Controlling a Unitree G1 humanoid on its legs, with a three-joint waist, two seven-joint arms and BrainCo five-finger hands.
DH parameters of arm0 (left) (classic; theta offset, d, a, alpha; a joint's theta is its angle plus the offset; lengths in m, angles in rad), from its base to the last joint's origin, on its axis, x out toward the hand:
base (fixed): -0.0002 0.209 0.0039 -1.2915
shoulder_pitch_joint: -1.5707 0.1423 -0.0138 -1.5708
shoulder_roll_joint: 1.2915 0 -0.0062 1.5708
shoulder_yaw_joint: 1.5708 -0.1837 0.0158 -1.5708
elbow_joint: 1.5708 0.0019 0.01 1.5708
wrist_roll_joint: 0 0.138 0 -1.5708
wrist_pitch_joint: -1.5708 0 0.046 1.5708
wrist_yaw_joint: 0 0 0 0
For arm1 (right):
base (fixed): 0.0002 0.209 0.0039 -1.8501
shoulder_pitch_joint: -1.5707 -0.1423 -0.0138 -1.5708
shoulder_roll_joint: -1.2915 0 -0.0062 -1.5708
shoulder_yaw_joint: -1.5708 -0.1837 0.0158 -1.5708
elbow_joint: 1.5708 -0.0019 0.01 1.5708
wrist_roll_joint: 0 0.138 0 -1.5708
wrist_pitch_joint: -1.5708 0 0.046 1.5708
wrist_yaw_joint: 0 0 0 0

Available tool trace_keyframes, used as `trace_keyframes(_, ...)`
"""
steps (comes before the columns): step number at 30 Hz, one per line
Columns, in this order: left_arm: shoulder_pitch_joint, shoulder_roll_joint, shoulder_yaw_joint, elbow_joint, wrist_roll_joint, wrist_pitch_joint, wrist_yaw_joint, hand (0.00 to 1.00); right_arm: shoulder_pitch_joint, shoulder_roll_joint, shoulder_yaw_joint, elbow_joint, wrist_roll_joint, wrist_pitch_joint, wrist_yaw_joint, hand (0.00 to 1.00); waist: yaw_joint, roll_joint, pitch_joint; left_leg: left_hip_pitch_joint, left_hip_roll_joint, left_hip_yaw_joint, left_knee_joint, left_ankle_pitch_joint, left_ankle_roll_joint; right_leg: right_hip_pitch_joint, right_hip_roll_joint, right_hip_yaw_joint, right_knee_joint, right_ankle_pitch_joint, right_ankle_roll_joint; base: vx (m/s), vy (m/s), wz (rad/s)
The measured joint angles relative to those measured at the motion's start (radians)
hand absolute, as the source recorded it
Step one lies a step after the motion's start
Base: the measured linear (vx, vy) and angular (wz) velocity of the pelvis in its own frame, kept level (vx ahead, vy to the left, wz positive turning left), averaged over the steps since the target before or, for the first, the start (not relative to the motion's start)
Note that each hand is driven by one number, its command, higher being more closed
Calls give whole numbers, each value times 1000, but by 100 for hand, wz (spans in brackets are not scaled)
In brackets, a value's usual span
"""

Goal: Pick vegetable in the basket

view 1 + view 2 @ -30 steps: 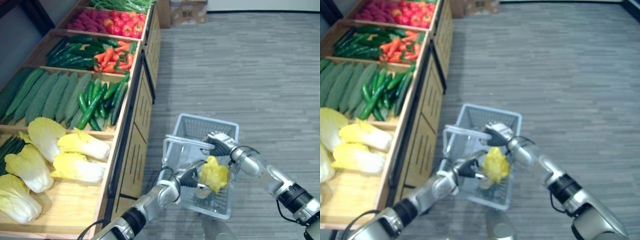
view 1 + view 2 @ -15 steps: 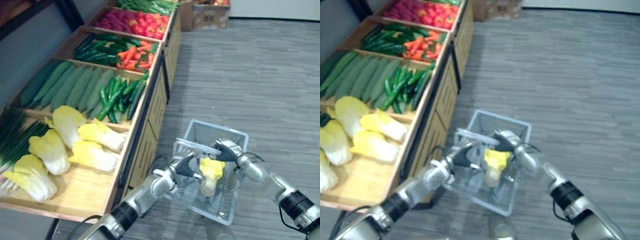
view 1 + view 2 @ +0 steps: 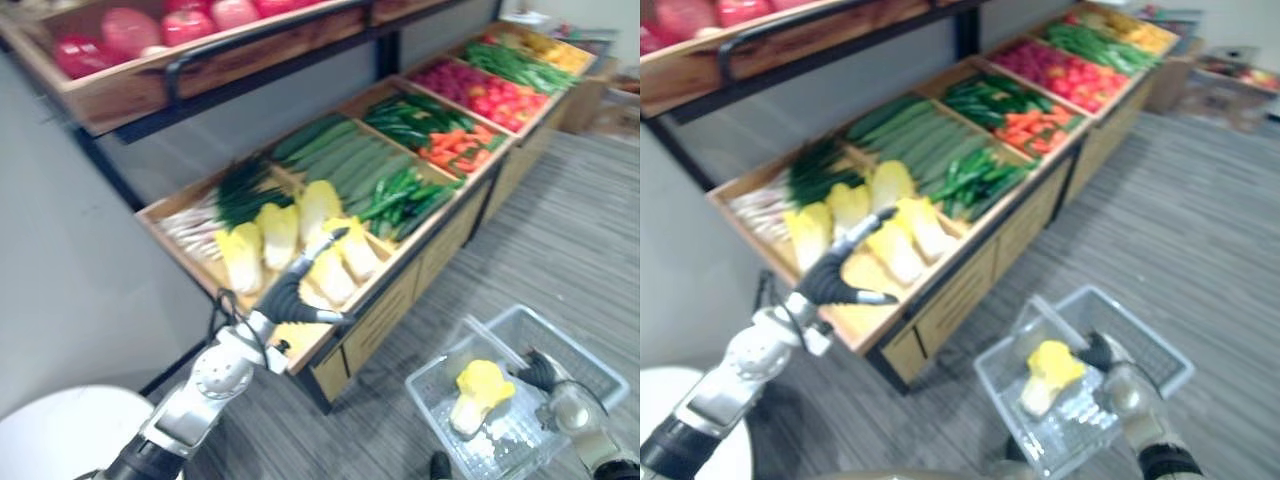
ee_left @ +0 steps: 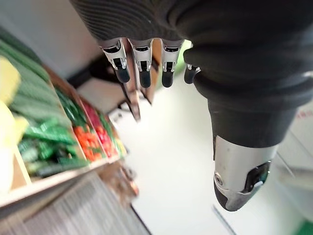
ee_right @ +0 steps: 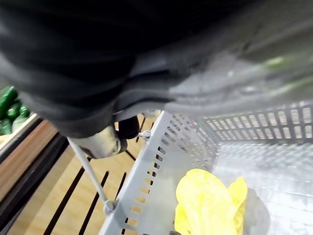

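**Q:** Where did we find the task's item?

**A:** We read the left eye view as a dial. The yellow cabbage (image 3: pixel 480 386) lay inside the pale mesh basket (image 5: pixel 151 176), at about 4 o'clock. Its leafy end pointed toward 1 o'clock and its pale stalk toward 7 o'clock. The basket sat over the grey striped floor (image 3: pixel 590 230), apart from the wooden display shelf (image 3: pixel 400 290).

**Q:** What condition did we record for the right hand?

**A:** We saw the right hand (image 3: pixel 543 372) at the basket's 3 o'clock side. It was curled round the basket's handle (image 3: pixel 495 342), which ran from the hand toward 10 o'clock. In the right wrist view, the wire ran on from under a silver finger to the basket wall.

**Q:** And the left hand?

**A:** We found the left hand (image 3: pixel 288 298) at about 8 o'clock, raised at the shelf's front edge. Its fingers were straight and spread wide, pointing toward 1 o'clock, with the thumb apart, and it held nothing. The displayed cabbages (image 3: pixel 275 228) lay at its 12 o'clock. We could not tell whether it touched them.
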Motion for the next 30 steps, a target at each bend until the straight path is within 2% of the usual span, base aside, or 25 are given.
trace_keyframes(1, 16, -10, 29, 0, 0, 0, 4, 0, 2, 12, -36, 32, 0, 5, -11, 100, 0, -3, -2, -1, -6, -19, -12, 10, 3, 7, -5, -17, -2, -1, 0, -15, -2, 90)
trace_keyframes(3, 80, -99, 154, 1, 1, 0, 31, 0, 17, 39, -146, 117, 2, 19, -42, 100, 13, -15, -14, -6, -28, -78, -48, 40, 11, 23, -19, -69, -4, -8, -2, -17, -1, 71)
trace_keyframes(5, 126, -170, 231, 10, 2, -1, 53, 0, 33, 58, -195, 143, 2, 29, -66, 100, 23, -30, -23, -20, -40, -112, -49, 61, 26, 27, -33, -105, -4, -20, 0, -12, -5, 58)
trace_keyframes(7, 159, -241, 288, 70, 12, 3, 79, 0, 44, 81, -249, 168, 3, 35, -75, 100, 20, -44, -34, -33, -54, -147, -53, 72, 31, 39, -47, -149, -3, -45, 2, -21, -17, 57)
trace_keyframes(9, 195, -320, 355, 161, 48, 23, 122, 0, 48, 108, -295, 198, 10, 37, -100, 100, 25, -59, -45, -34, -63, -176, -79, 91, 24, 41, -54, -176, 1, -77, 6, -42, -43, 38)
trace_keyframes(11, 201, -376, 401, 278, 103, 46, 147, 0, 62, 121, -330, 204, 14, 39, -118, 100, 23, -61, -49, -32, -63, -197, -113, 118, 21, 40, -52, -203, 8, -97, -2, -42, -42, 35)
trace_keyframes(13, 200, -436, 475, 433, 182, 91, 191, 0, 73, 133, -357, 205, 23, 40, -131, 100, 21, -65, -51, -20, -61, -215, -151, 146, 18, 41, -43, -221, 7, -103, 1, -41, -26, 23)
trace_keyframes(17, 214, -474, 554, 673, 303, 152, 270, 0, 88, 165, -366, 212, 28, 40, -157, 100, 20, -82, -61, -18, -48, -219, -152, 147, 15, 56, -29, -232, 1, -108, -1, -34, -27, 4)
trace_keyframes(22, 221, -479, 616, 1062, 399, 218, 278, 0, 98, 202, -387, 215, 66, 37, -186, 100, 17, -101, -76, -18, -47, -219, -153, 142, 10, 63, -26, -236, -13, -109, 1, -6, -4, 0)
trace_keyframes(24, 226, -494, 677, 1216, 416, 240, 281, 0, 96, 205, -404, 241, 85, 33, -194, 100, 16, -106, -79, -16, -48, -220, -152, 137, 8, 71, -26, -238, -18, -109, 0, 27, 7, 4)
trace_keyframes(27, 237, -518, 758, 1343, 411, 285, 282, 0, 94, 209, -427, 268, 89, 32, -211, 100, 14, -108, -81, -3, -47, -219, -152, 131, 4, 79, -25, -236, -20, -109, -1, 42, -1, 1)
trace_keyframes(30, 241, -548, 764, 1378, 401, 317, 276, 0, 94, 210, -443, 281, 91, 34, -223, 100, 14, -105, -79, 17, -45, -213, -152, 132, 4, 92, -23, -228, -20, -108, 0, 47, -9, -6)
